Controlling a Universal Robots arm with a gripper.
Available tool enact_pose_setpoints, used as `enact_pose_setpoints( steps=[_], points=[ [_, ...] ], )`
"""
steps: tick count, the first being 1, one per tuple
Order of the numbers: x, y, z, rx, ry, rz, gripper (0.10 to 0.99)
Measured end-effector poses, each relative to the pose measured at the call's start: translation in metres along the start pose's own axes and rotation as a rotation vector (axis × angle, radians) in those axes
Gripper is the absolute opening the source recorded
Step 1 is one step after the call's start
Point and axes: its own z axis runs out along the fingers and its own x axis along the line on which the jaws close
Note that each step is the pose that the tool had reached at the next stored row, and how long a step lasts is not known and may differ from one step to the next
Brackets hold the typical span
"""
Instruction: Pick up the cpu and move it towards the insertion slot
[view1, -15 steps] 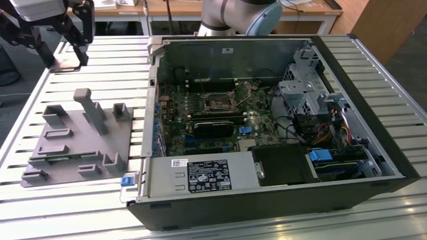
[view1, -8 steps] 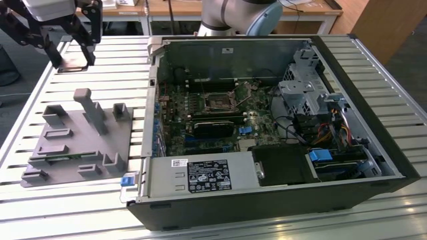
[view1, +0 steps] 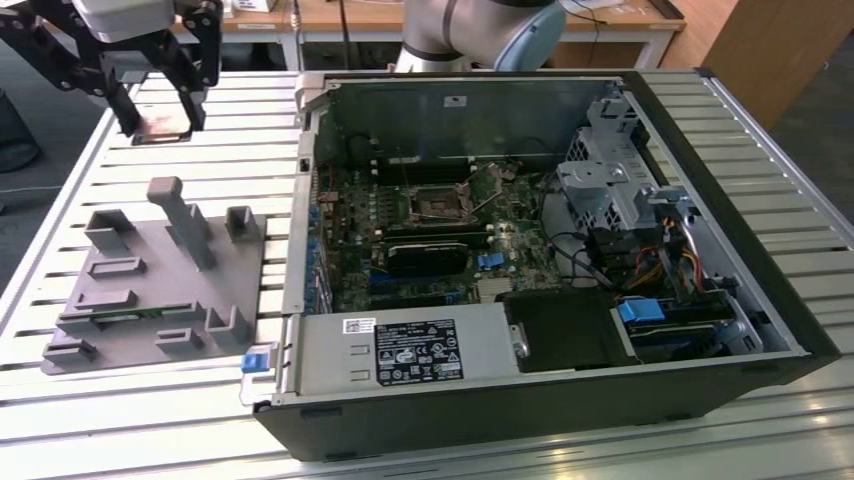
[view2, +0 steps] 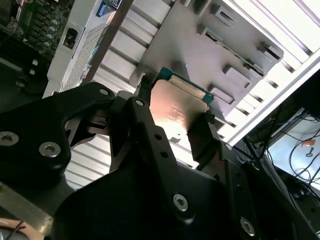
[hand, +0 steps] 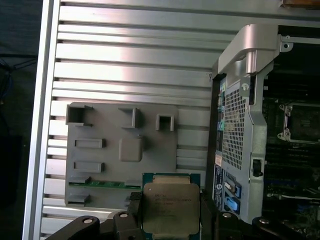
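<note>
The gripper (view1: 158, 128) was closed on the cpu (hand: 171, 207), its two fingers (view2: 202, 140) pinching opposite edges so the flat metal lid stayed level and faced up, a hold that seemed meant to keep the underside free for seating. It hung lifted clear of the grey fixture plate (view1: 147, 280), which lay beneath and slightly ahead of it on the slatted table (view1: 80, 170). The insertion slot (view1: 437, 203) sat well apart from the gripper, inside the open computer case (view1: 534, 390), toward the exterior view's right. Between them rose the case wall (hand: 240, 125) (the one real edge to clear); above it the room looked open.
</note>
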Motion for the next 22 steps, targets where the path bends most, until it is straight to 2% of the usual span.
enact_pose_setpoints(
  steps=[22],
  points=[
    [-0.0331, -0.0015, -0.0006, 0.0, -0.0001, 0.0, 0.541]
  ],
)
